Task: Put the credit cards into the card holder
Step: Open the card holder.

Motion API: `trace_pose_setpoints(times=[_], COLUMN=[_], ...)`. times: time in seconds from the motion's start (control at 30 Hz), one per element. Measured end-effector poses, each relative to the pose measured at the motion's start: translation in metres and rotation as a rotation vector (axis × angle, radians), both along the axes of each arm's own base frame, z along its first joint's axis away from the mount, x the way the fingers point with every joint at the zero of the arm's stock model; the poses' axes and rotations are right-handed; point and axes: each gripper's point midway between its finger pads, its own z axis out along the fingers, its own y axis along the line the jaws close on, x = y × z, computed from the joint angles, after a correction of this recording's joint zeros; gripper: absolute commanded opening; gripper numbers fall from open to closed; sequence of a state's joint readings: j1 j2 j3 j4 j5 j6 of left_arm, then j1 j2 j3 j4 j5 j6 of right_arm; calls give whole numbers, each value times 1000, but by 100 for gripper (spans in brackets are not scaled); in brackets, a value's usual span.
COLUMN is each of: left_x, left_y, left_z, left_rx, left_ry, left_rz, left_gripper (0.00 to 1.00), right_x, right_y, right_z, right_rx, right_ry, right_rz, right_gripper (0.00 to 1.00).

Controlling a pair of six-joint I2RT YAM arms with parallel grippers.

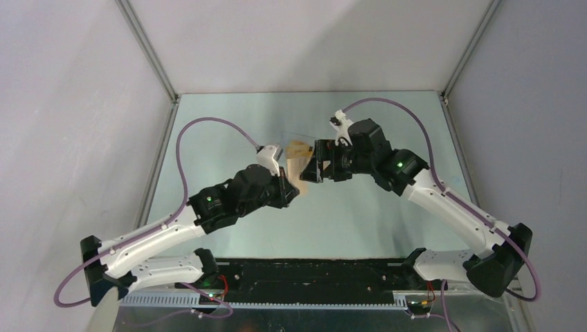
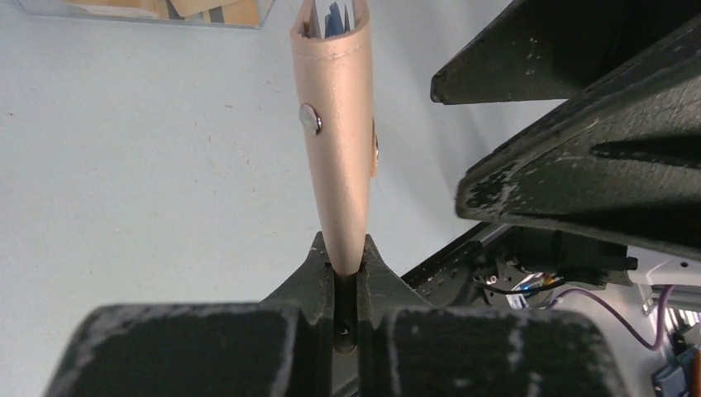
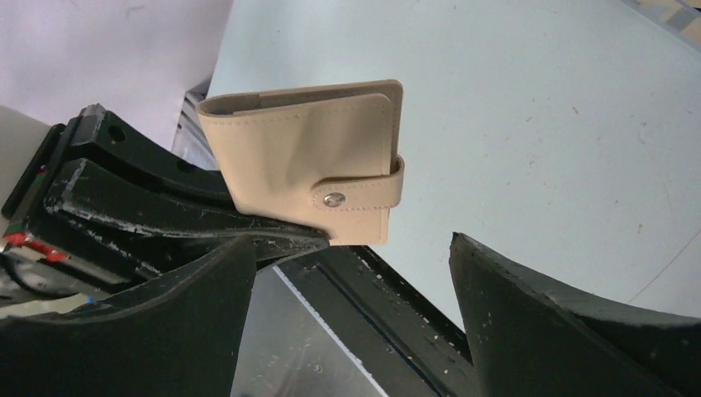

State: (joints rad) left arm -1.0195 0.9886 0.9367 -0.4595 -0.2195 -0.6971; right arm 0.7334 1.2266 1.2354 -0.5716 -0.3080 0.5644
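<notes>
left gripper (image 2: 347,258) is clamped shut on one edge of the card holder (image 2: 335,157), which is held off the table, snapped closed. right gripper (image 3: 351,248) is spread wide and empty, the holder at its 11 o'clock. the snap strap (image 3: 357,197), at the holder's 3 o'clock edge, is probably best pinched squarely and peeled.
</notes>
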Motion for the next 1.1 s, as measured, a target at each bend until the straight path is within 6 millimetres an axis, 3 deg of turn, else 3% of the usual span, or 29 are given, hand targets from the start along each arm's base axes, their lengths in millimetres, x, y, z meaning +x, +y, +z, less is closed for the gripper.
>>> trace_pose_setpoints(times=[0.4,0.63,0.97,1.1], left_x=[-5,-5,-10,-11], left_y=[2,5,6,4], left_z=[-15,-22,-29,-25], left_rx=[80,123,152,144], left_ry=[23,31,44,39], left_rz=[1,11,0,-7], left_gripper=[0,0,0,0], right_x=[4,4,6,14], right_y=[23,32,33,12], right_z=[-25,-34,-46,-66], right_rx=[-121,-199,-317,-449], right_ry=[5,-4,-41,-50], right_rz=[3,-9,-38,-96], right_gripper=[70,48,17,10])
